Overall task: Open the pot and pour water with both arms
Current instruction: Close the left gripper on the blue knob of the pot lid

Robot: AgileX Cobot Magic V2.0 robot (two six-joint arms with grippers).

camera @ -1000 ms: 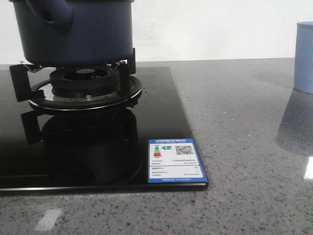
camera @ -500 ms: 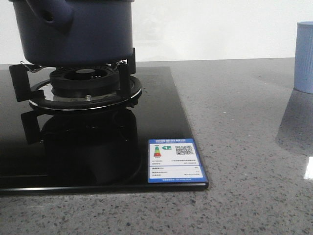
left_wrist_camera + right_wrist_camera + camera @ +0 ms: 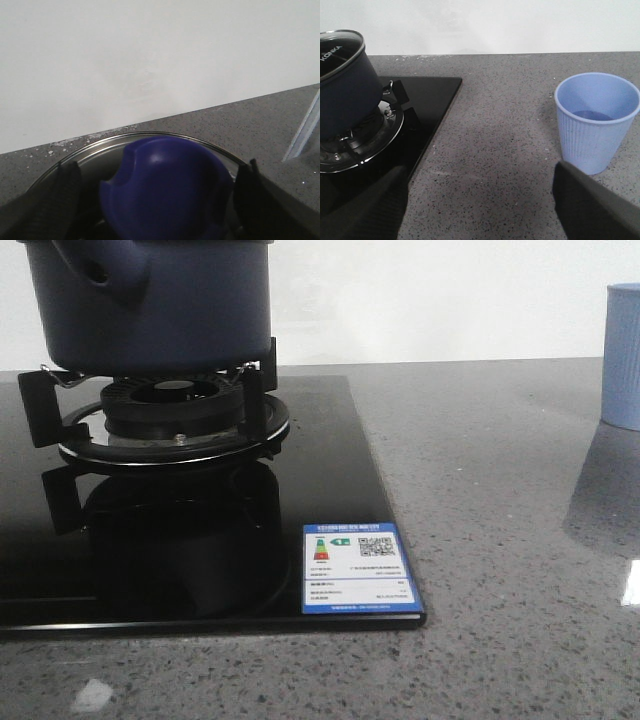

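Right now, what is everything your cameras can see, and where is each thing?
Pot: one, dark navy, on the burner stand at the left.
Lid: one, glass with metal rim, on the pot.
Lid knob: one, deep blue, centre of the lid.
Burner: one, black, under the pot.
Cooktop: one, glossy black, left half of the counter.
Energy label: one, blue and white, near right corner of the cooktop.
Cup: one, pale blue, ribbed, on the counter at the right.
Counter: one, grey speckled.
Left gripper: open, fingers either side of the knob.
Right gripper: open, above the counter.
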